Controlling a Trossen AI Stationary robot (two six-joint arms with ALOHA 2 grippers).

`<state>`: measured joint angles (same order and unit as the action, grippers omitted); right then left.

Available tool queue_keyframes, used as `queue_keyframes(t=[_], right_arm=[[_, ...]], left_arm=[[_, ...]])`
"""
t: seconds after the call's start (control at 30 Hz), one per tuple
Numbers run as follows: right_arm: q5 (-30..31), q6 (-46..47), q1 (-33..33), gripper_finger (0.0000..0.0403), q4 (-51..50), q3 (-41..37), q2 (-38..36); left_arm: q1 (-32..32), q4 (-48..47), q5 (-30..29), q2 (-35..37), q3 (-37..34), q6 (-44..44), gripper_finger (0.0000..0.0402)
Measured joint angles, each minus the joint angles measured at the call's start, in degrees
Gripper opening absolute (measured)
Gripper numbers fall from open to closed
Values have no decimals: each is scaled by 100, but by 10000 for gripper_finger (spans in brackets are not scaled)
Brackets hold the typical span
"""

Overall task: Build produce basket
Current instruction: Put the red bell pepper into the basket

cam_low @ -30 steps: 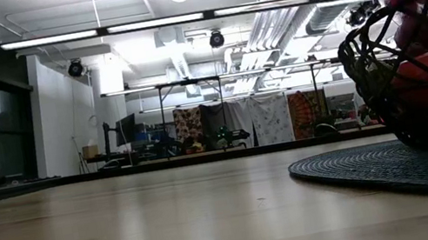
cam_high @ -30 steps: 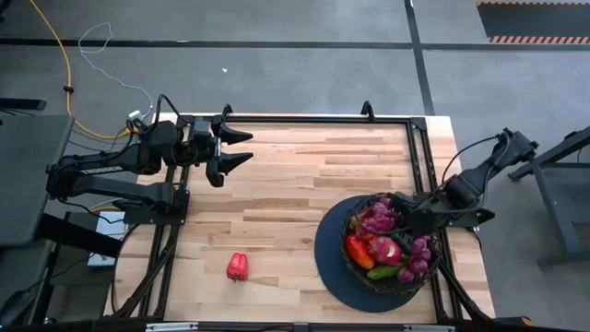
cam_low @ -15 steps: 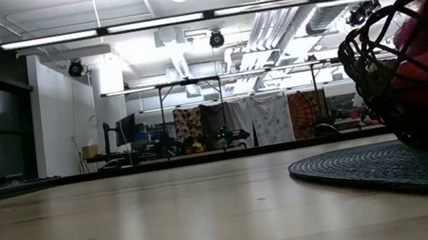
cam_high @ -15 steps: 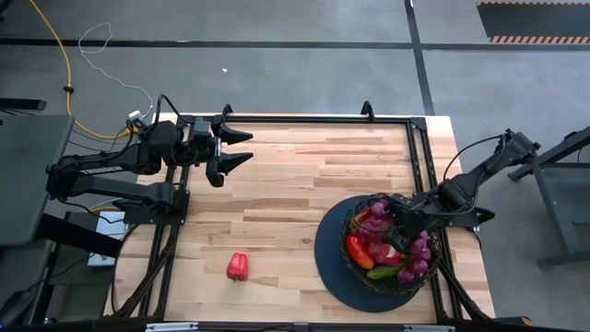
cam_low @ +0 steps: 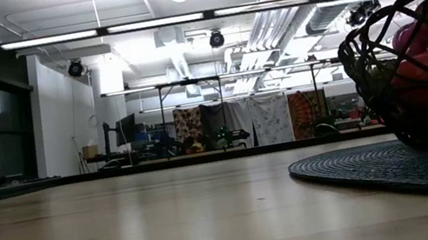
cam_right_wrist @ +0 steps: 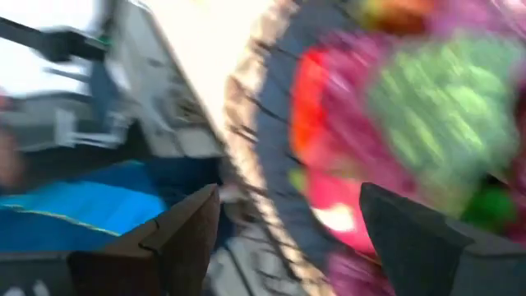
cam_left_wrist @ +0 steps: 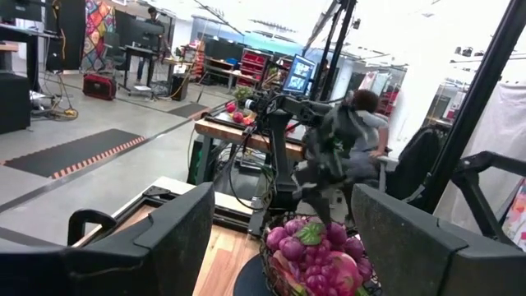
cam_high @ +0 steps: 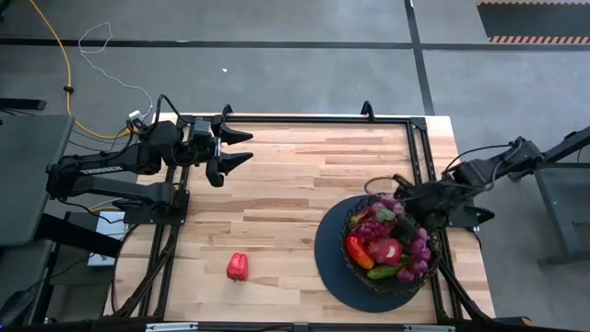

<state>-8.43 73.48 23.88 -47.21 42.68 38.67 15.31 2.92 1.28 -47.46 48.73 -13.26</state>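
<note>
The black wire basket (cam_high: 354, 251) stands on its dark round disc near the table's right near corner, filled with produce: purple grape bunches (cam_high: 380, 219), a red pepper, a pink dragon fruit, a green cucumber. It also shows in the low view as the basket (cam_low: 418, 75) and in the left wrist view as the basket (cam_left_wrist: 316, 261). A lone red pepper (cam_high: 238, 266) lies on the wood left of the disc. My right gripper (cam_high: 407, 195) hovers open over the basket's far rim, holding nothing. My left gripper (cam_high: 247, 148) waits open at the far left.
Bare wood lies between the lone pepper and the basket's disc (cam_high: 330, 267). A dark metal frame (cam_high: 417, 148) runs along the table's far and right edges. A person (cam_left_wrist: 362, 123) shows in the room beyond the right arm.
My right gripper opened wider over the produce in the basket. The purple grape bunch that stood above the basket's rim now lies among the produce inside.
</note>
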Motion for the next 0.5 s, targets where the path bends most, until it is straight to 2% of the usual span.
queue_keyframes(t=[0.1,0.23,0.37,0.5], right_arm=[[203,-68,-148,283,702,0,-188],[592,-676,-407,283,1698,0,-174],[702,-1542,-785,283,2516,0,177],[717,-2795,-1288,283,3110,0,826]], left_arm=[[0,0,0,0,0,0,278],[0,0,0,0,0,0,278],[0,0,0,0,0,-2,278],[0,0,-31,0,0,-43,278]])
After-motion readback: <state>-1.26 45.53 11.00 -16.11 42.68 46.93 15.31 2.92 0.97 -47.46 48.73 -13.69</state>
